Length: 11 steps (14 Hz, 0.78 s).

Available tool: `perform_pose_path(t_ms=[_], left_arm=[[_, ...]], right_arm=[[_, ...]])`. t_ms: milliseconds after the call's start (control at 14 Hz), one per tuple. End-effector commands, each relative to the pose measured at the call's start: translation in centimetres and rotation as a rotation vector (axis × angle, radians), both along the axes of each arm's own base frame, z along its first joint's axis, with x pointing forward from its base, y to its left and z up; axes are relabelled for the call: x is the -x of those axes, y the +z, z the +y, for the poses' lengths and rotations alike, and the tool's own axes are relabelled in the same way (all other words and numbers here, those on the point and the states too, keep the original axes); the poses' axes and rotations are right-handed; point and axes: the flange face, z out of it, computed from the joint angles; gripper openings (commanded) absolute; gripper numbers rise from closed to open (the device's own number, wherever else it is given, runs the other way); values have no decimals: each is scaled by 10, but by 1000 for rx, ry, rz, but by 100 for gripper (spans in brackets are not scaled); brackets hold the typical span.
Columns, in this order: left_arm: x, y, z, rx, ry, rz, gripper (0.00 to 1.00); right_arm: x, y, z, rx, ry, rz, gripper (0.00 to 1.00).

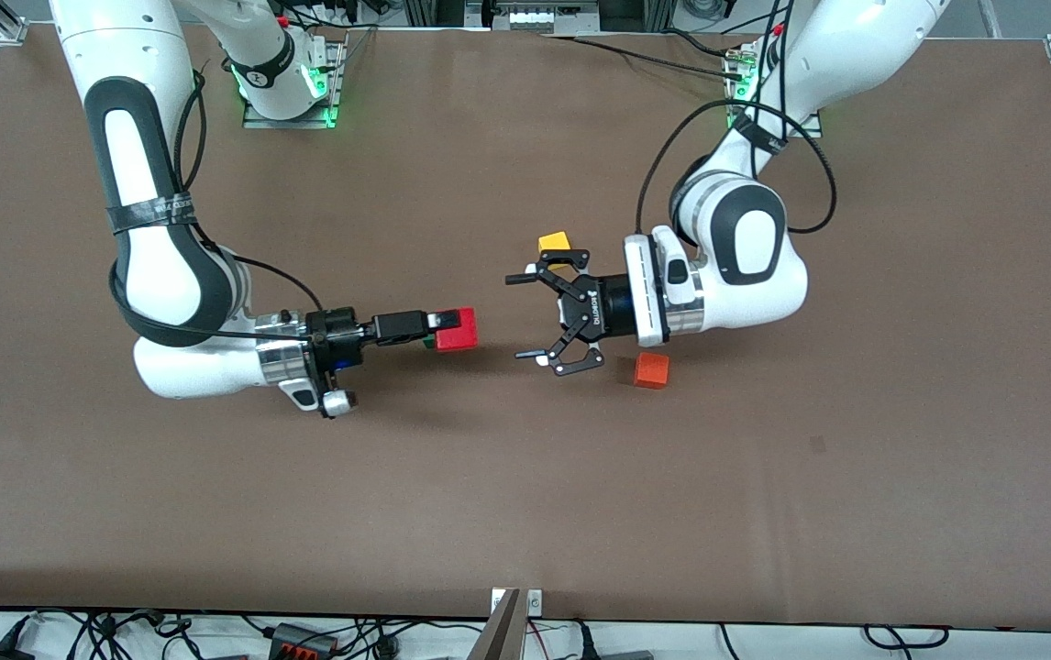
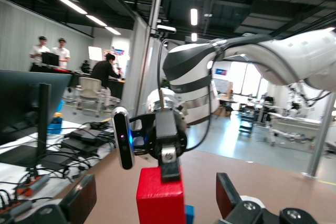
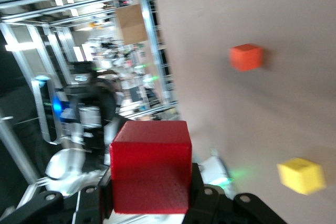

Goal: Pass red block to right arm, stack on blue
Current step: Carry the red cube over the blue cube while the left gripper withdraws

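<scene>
- A flat brown table (image 1: 525,513) spans the workspace, with cables along its near edge; the wrist views show an open hall with ceiling strip lights.
- The small bright-red cube (image 1: 457,330) has no long axis; its faces look plain and matte.
- The right arm's black two-finger gripper (image 1: 438,323) pinches the red cube, held level above the table.
- The left arm's black gripper (image 1: 530,316), fingers spread and empty, faces it above the table.
- A small orange cube (image 1: 651,370) and, farther back, a small yellow cube (image 1: 554,243) rest on the table near the left gripper.
</scene>
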Motion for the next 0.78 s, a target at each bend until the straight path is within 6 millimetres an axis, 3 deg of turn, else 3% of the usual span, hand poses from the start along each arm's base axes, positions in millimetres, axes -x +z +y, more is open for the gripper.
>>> perform_pose_path(t_ms=[0,214,427,569,712], left_arm=[[-9,18,33,-38,-68,13,100],[-15,20,66,-172,-167,70,100],[-10,31,75,-320,-218,126,100],[-6,27,80,-414,-255,185,100],[-2,28,82,-499,-262,251,100]], right_arm=[[-6,7,-21,171,72,-61,0],[-8,4,-41,415,177,-139,0],[-3,-4,-69,752,345,-211,0],[-1,-2,-93,976,457,-258,0],[1,3,-107,1052,486,-254,0]])
